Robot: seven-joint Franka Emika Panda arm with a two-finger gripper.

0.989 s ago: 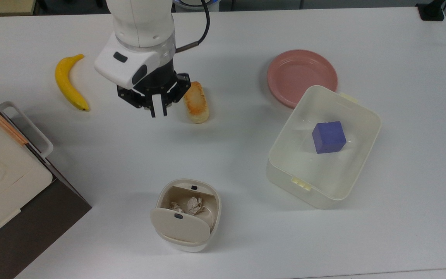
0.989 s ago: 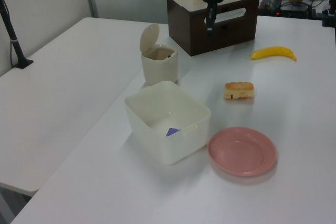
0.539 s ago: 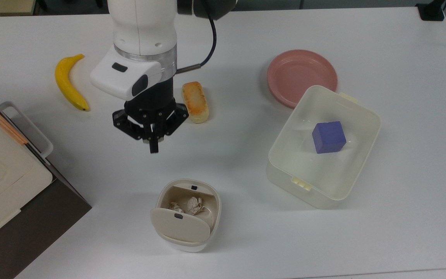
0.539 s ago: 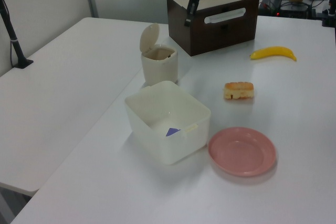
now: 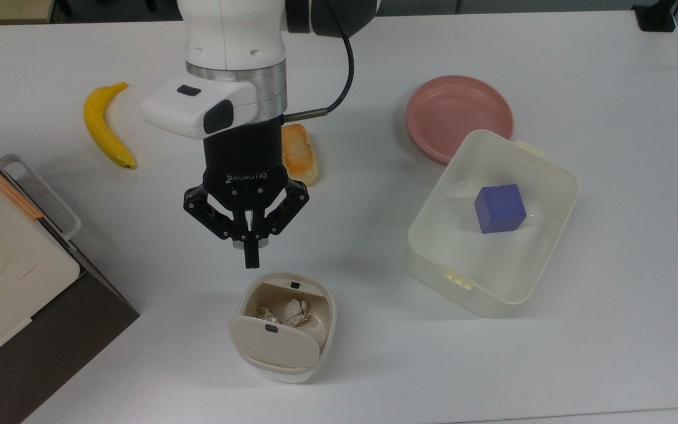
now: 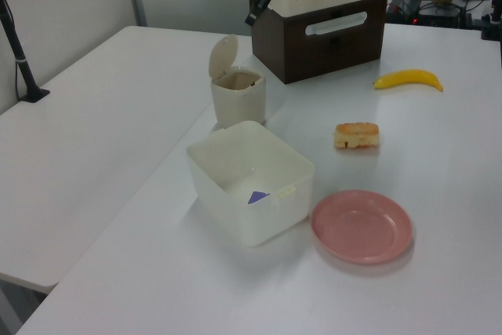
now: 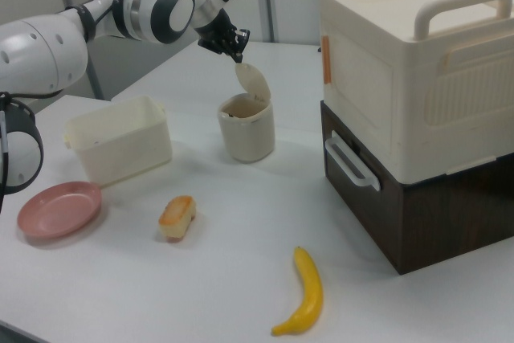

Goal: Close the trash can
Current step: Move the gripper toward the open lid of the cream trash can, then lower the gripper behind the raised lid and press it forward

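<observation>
The white table [image 5: 551, 59] carries a cream crate on a dark base [image 5: 9, 277] at the top view's 8 o'clock, a translucent, rounded plastic tub [image 5: 433, 259] at 3 o'clock with a matte blue cube [image 5: 499, 208] inside, and a glossy pink plate [image 5: 457, 112] at 2 o'clock. The bin [image 5: 283, 327], smooth cream plastic with rounded corners, sits at 6 o'clock; its beige lid [image 5: 274, 341] stands upright and crumpled paper [image 5: 292, 311] lies inside. The tool [image 5: 251, 259] hangs well above the bin's rim at 12 o'clock, fingers pressed together and holding nothing. To close well, I judge it should pass behind the raised lid and push near its top edge, gently, since the light bin may slide. A banana [image 5: 103, 126] lies at 10 o'clock, a browned bun [image 5: 299, 154] near centre.
</observation>
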